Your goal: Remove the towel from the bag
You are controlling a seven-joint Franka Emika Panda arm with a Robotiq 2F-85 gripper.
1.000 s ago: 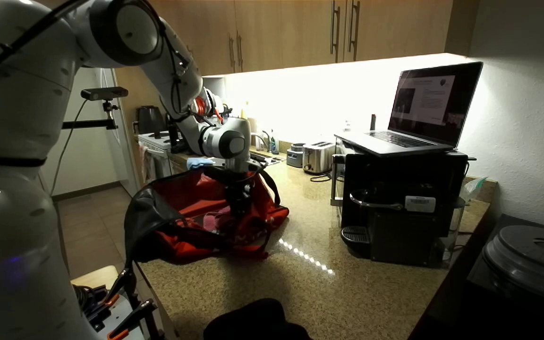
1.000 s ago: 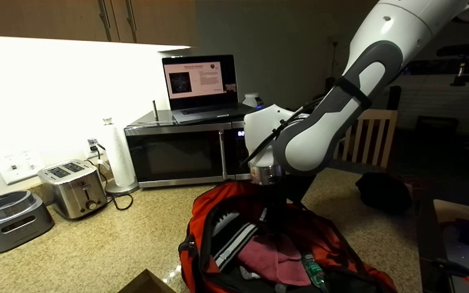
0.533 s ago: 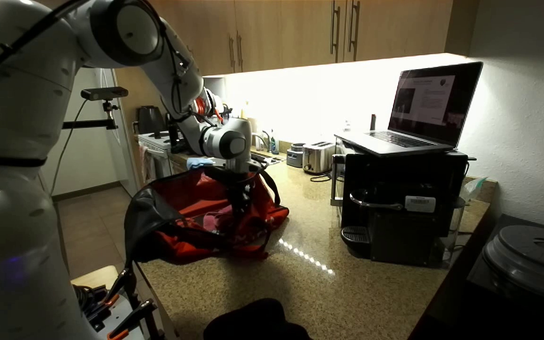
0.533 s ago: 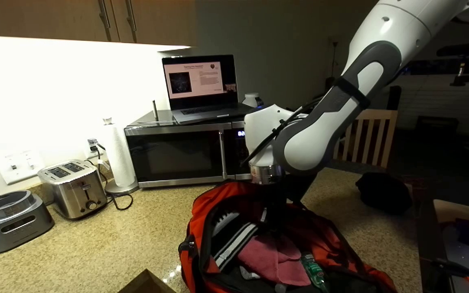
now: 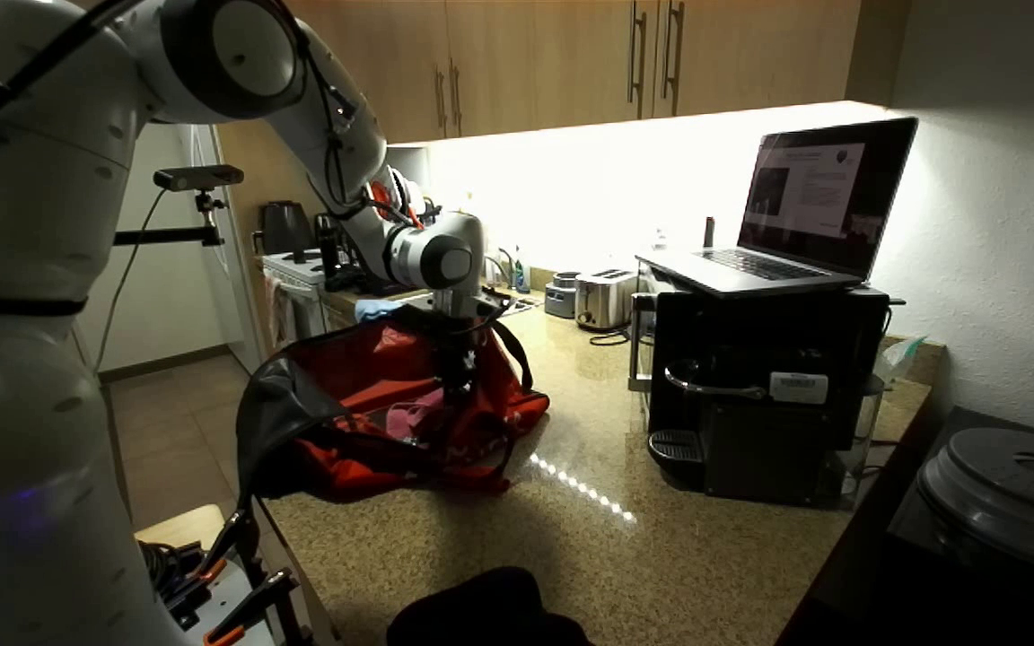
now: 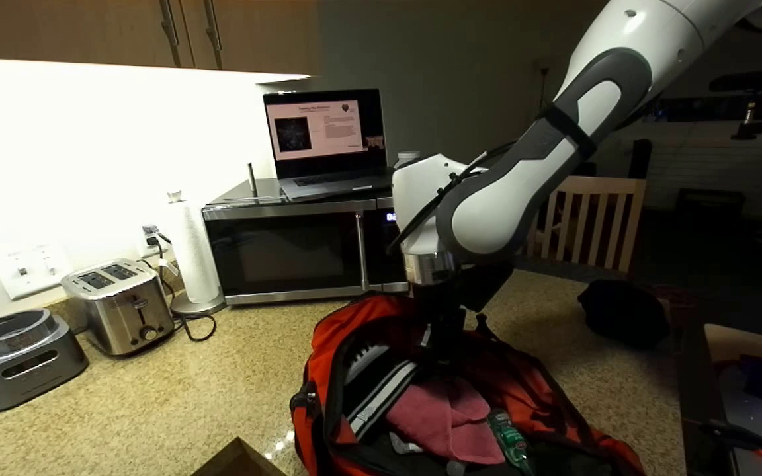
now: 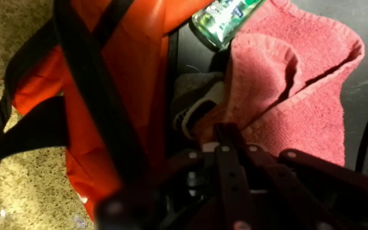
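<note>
Red and gaping, the bag [image 6: 341, 322] sits by the outer edge of the tabletop [image 5: 643, 556], the towel [image 6: 439, 421] inside. The pincer [image 7: 225, 127] is together at the towel's border; whether anything is gripped, I cannot tell. Grasping is not yet certain; reopening the jaws should follow

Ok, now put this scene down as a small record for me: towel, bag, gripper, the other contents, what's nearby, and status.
Towel: pinkish red, folded, inside the bag
Bag: red, black straps, open, on the countertop
Gripper: jaws closed, right by the towel; whether it grips any cloth, can't tell
Other contents: green labelled item; grey item, unidentified
Nearby: toaster; microwave with laptop on top
Status: towel not yet out
</note>
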